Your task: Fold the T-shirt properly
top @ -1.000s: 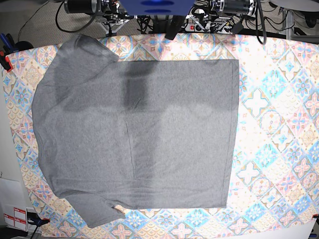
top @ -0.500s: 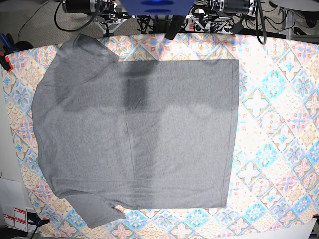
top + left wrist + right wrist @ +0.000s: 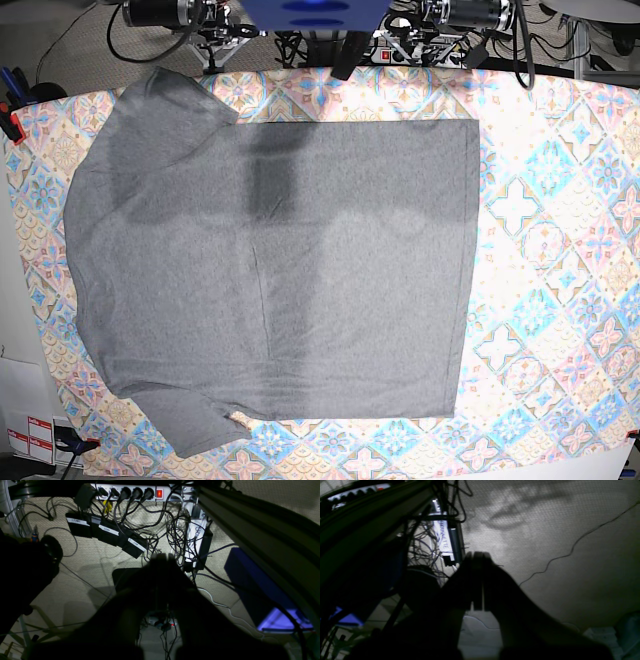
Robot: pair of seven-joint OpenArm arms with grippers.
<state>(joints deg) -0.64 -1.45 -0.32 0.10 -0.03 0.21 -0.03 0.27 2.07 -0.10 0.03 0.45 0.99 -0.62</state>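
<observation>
Left gripper (image 3: 163, 557): seen from its wrist camera as a dark silhouette, the two fingers pressed together at the tips with nothing between them. It hangs off the table, over a carpeted floor (image 3: 85, 562). A white power strip (image 3: 130, 491) with a lit red switch lies beyond the fingertips, and a tangle of black cables (image 3: 175, 532) spreads just beyond them.

Right gripper (image 3: 477, 555): likewise a dark silhouette, fingers closed flat against each other and pinching nothing. It too points at the carpet, where a single thin cable (image 3: 572, 547) winds across the floor to the right of the fingertips.

T-shirt (image 3: 270, 270): plain grey, spread flat on the patterned tablecloth (image 3: 560, 250), covering the cloth's left and middle part in the base view. The shirt's right edge is straight and runs top to bottom, leaving a broad strip of tablecloth bare to its right. One sleeve reaches toward the tablecloth's upper left corner, the other toward its lower left corner. The shirt's curved left edge lies close to the cloth's left border. Darker shadows cross the upper part of the shirt. Neither gripper touches the shirt; both arm bases (image 3: 170, 12) sit beyond the tablecloth's top edge.
</observation>
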